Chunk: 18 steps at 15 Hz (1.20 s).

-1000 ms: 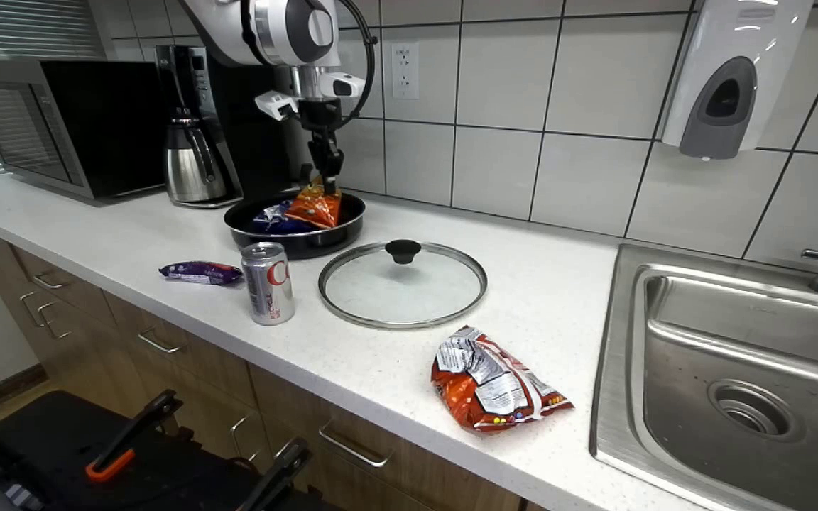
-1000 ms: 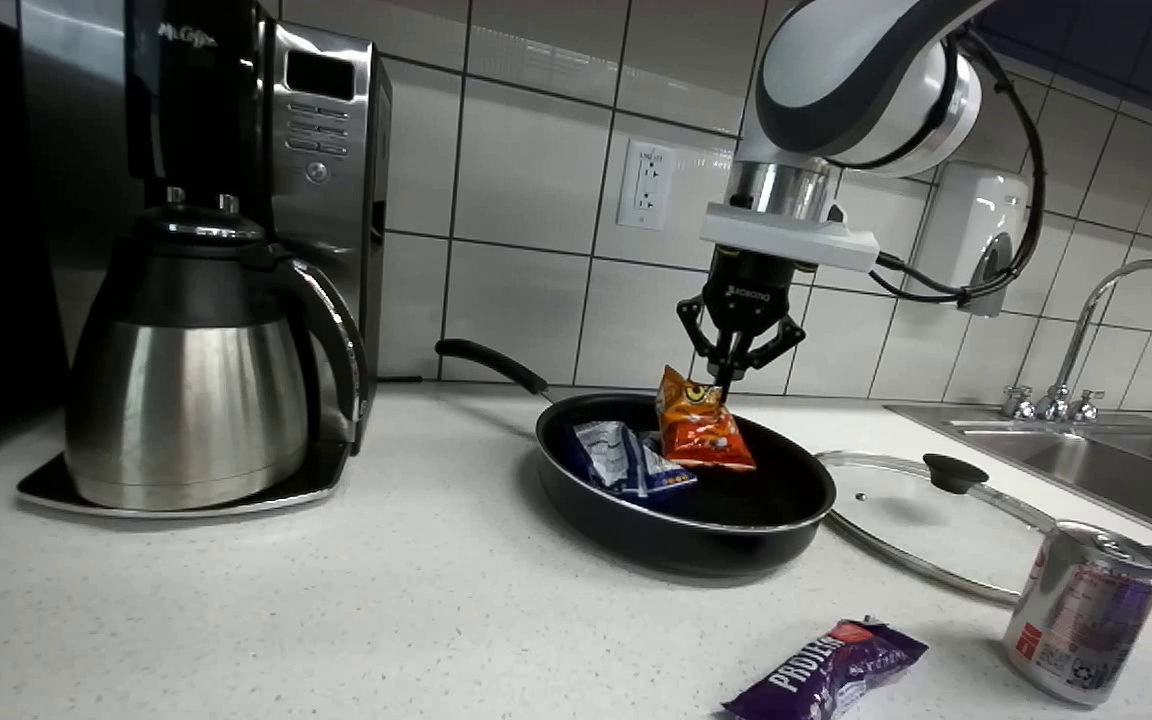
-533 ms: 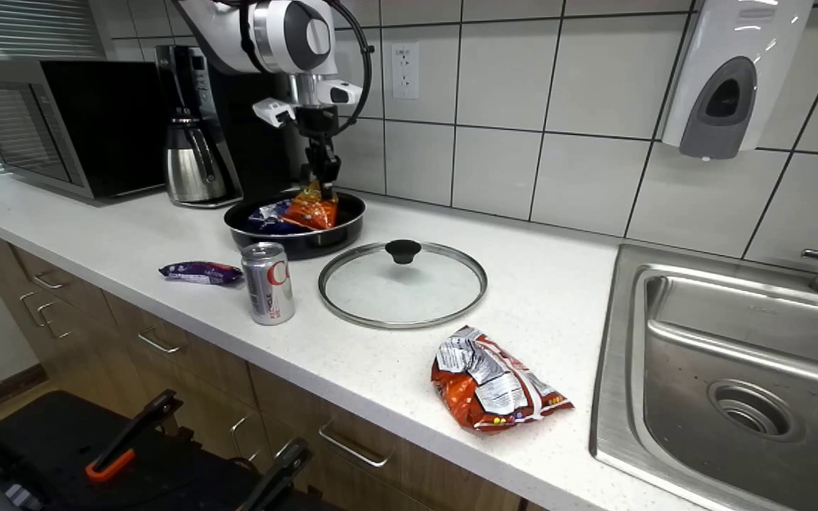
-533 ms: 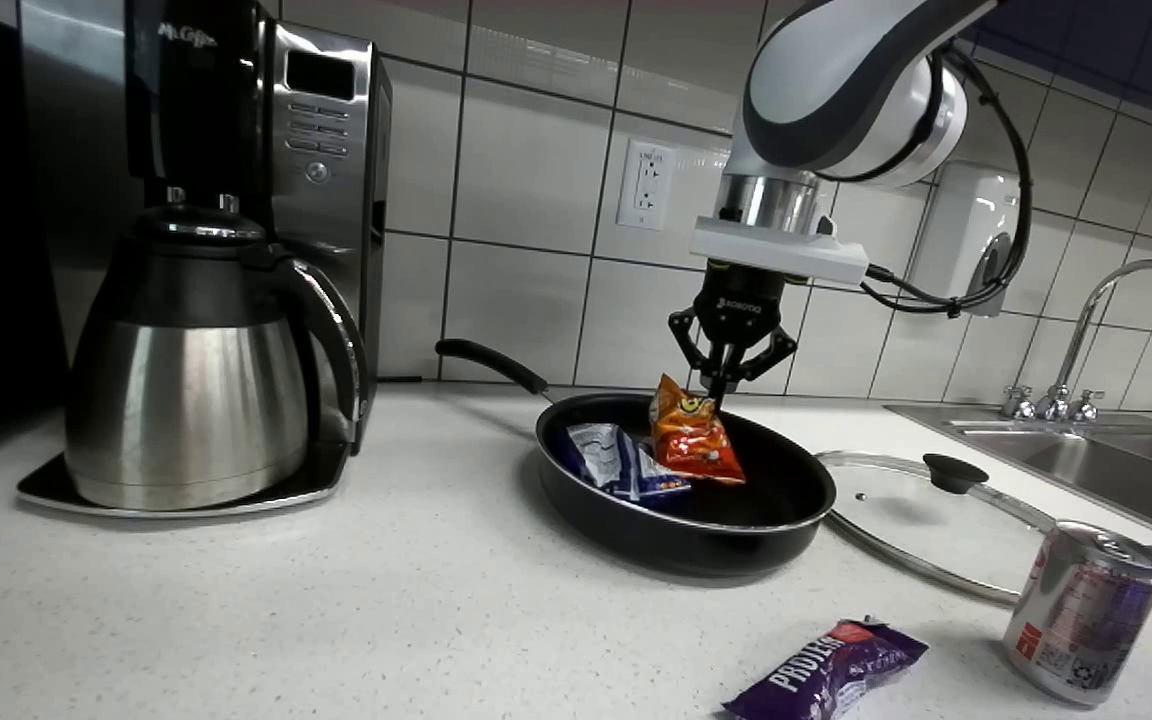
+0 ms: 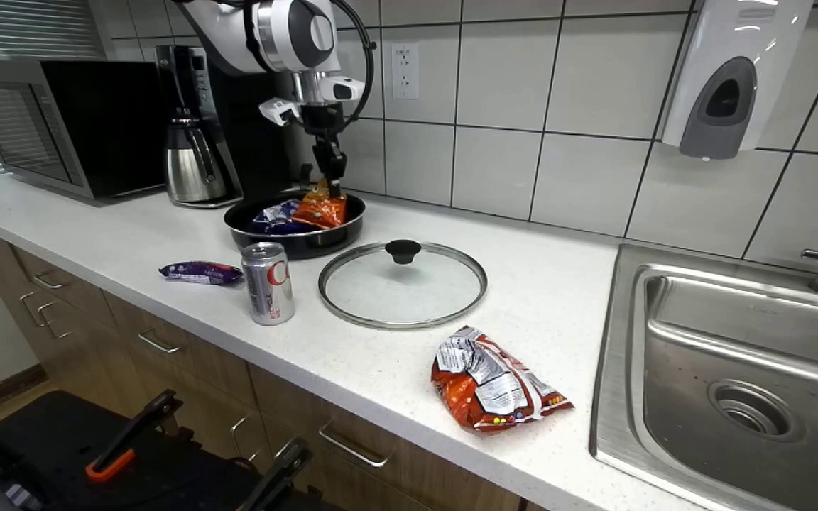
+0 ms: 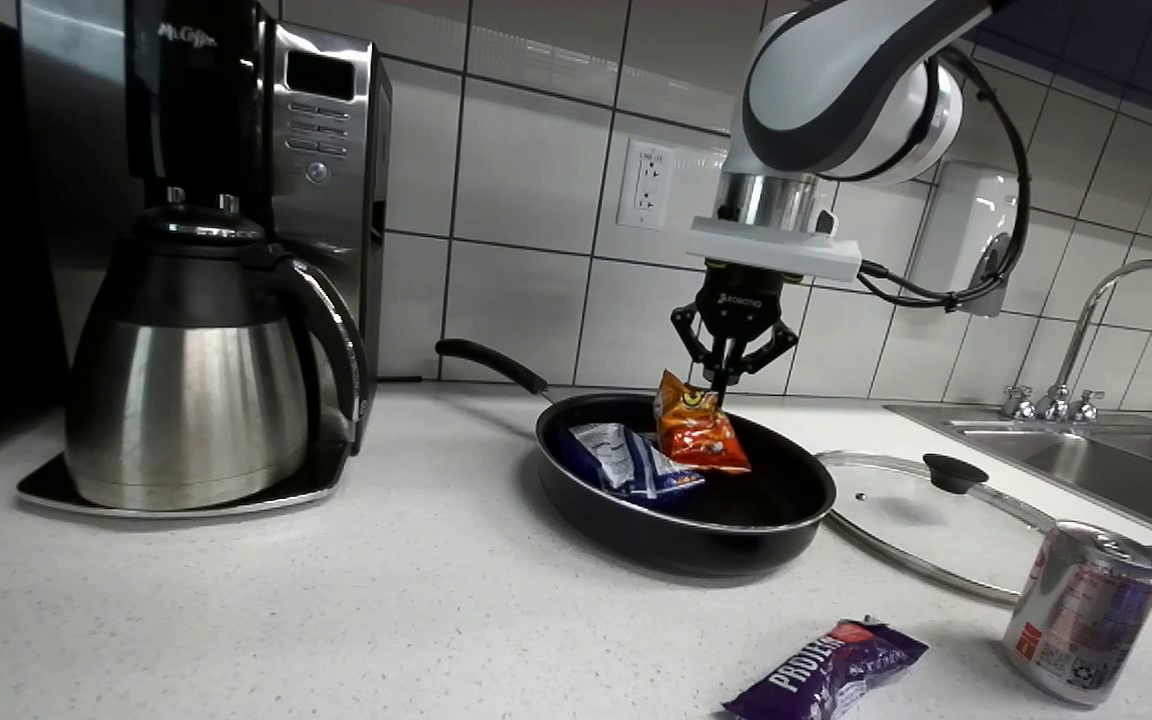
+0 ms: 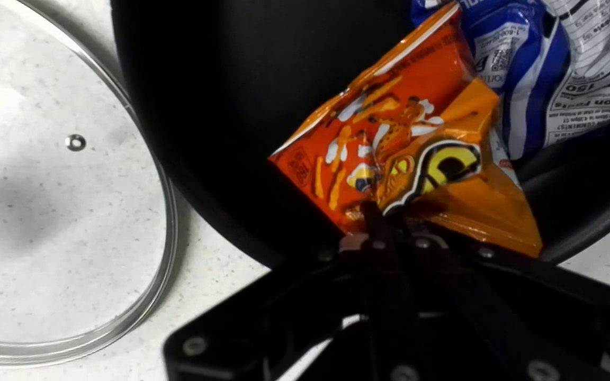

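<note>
gripper [image 6: 722,385]: in an exterior view, pointing down over the frying pan [image 6: 681,552]; fingers drawn close together and clamped on the upper part of the orange snack bag [image 6: 701,440].
orange snack bag: tilted, within the rim of the frying pan; whether its lower edge bears on the bottom cannot be confirmed.
blue snack bag [image 6: 626,465]: lying in the frying pan, just beside the orange snack bag.
purple protein packet [image 6: 831,668]: flat on the counter [image 6: 386,610], apart from the frying pan.
silver soda can [image 5: 267,284]: in an exterior view, upright, near the frying pan; judged liable to topple if the gripper swept low across it.
glass lid [image 5: 380,298]: flat, just beside the frying pan; contact between the two cannot be told.
red snack bag [image 5: 498,383]: on the counter, between glass lid and sink [image 5: 618,355], well apart from the gripper.
pinch: in the wrist view, fingertips take only a fold near the edge; judged risk, slip or swivel, cause, shallow hold on slick film.
overlap: the orange snack bag partly covers the blue snack bag here; judged risk, dragging it along, cause, sideways travel at this low height.
rim: knuckles cross above it; judged risk, shoving the frying pan into the glass lid, cause, lowering too far.
</note>
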Available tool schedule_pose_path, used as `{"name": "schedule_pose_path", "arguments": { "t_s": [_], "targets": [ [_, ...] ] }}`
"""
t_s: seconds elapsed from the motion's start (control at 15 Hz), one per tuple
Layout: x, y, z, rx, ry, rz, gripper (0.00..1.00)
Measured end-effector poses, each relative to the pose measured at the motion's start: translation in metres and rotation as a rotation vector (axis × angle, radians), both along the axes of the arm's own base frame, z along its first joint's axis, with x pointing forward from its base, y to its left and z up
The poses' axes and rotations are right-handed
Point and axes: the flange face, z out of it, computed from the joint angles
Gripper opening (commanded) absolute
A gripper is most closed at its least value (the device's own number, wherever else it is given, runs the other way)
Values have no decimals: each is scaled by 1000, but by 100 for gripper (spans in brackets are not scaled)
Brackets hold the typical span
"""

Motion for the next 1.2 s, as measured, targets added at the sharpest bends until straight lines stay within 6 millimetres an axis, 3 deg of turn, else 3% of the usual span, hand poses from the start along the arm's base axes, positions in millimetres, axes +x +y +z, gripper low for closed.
{"name": "schedule_pose_path", "arguments": {
  "t_s": [0.13,0.2,0.33,0.93,1.2],
  "targets": [
    [1,0,1,-5,-3,-4,0],
    [1,1,1,-9,-4,-2,26],
    [0,4,0,-14,-4,3,32],
    [0,10,1,-18,-8,2,100],
    [1,7,2,-20,-10,-7,100]
  ]
}}
